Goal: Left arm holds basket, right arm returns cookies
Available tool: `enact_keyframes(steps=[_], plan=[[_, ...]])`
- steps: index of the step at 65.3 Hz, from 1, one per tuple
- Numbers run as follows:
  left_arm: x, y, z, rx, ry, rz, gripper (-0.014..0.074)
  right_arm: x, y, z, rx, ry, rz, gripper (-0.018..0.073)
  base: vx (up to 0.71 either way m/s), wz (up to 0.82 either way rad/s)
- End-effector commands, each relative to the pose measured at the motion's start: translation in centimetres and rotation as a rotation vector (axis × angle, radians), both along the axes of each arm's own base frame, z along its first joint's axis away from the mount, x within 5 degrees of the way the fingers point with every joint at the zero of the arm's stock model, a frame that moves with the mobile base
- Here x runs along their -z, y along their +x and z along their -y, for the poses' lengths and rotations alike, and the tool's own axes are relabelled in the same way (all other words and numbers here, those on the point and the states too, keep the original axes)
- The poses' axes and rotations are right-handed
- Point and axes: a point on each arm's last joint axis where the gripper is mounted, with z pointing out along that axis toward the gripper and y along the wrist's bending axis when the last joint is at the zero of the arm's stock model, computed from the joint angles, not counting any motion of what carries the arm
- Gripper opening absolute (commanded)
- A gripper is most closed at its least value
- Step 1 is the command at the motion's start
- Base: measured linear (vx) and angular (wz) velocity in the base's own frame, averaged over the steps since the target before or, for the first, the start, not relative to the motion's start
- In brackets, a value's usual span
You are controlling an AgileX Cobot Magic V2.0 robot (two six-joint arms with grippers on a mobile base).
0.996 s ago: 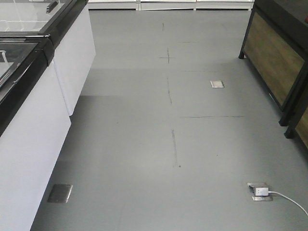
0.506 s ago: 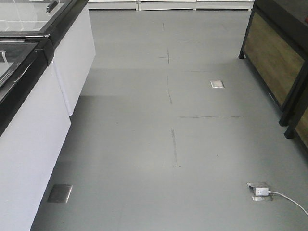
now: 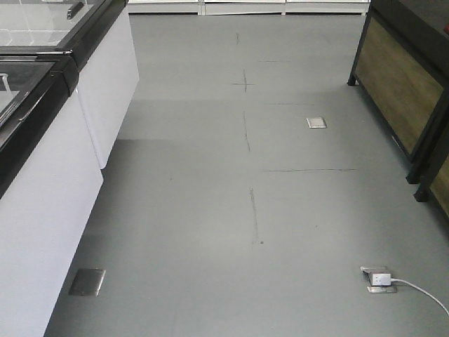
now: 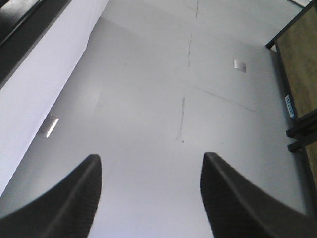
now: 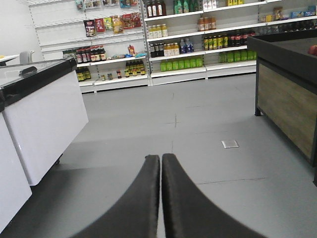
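The basket and the cookies are out of view in every frame. In the left wrist view my left gripper (image 4: 151,161) is open and empty, its two black fingers (image 4: 74,198) wide apart above bare grey floor. In the right wrist view my right gripper (image 5: 161,158) is shut with nothing between its fingers, pointing along the aisle toward the far shelves. Neither arm shows in the front view.
A white freezer cabinet with a black rim (image 3: 49,140) runs along the left. A dark wood-panelled stand (image 3: 403,84) is on the right. Floor sockets (image 3: 379,279) with a white cable and metal plates (image 3: 88,281) sit in the floor. Stocked shelves (image 5: 173,44) line the far wall.
The front view has not moved along the aisle; floor marks and sockets sit in the same places in the frame. Nothing in it moved.
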Motion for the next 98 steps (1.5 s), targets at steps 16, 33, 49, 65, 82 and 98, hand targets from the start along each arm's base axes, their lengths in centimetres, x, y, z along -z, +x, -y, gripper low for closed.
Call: enact_keyframes(steps=[16, 33, 49, 65, 82, 98], plan=[[-7.3, 3.2, -0.2, -0.026, -0.023, 0.055, 0.0425, -0.7, -0.1, 0.0, 0.002, 0.0, 0.089, -0.0008, 0.0, 0.0], [-9.4, 2.6, -4.2, -0.235, 0.031, -0.033, 0.0393, -0.7, -0.1, 0.0, 0.002, 0.0, 0.089, -0.0008, 0.0, 0.0], [-10.3, 2.8, -8.6, -0.378, -0.006, -0.136, 0.037, -0.7, -0.1, 0.0, 0.002, 0.0, 0.089, -0.0008, 0.0, 0.0], [-11.5, 4.8, -11.4, -0.386, -0.143, 0.0, 0.037, -0.7, -0.1, 0.0, 0.002, 0.0, 0.089, -0.0008, 0.0, 0.0], [-12.7, 6.1, -16.1, -0.411, -0.368, 0.202, 0.037, -0.7, -0.1, 0.0, 0.002, 0.0, 0.089, -0.0008, 0.0, 0.0], [-12.1, 6.0, -20.6, -0.407, -0.45, 0.369, 0.0375, -0.7, -0.1, 0.0, 0.002, 0.0, 0.089, -0.0008, 0.0, 0.0]])
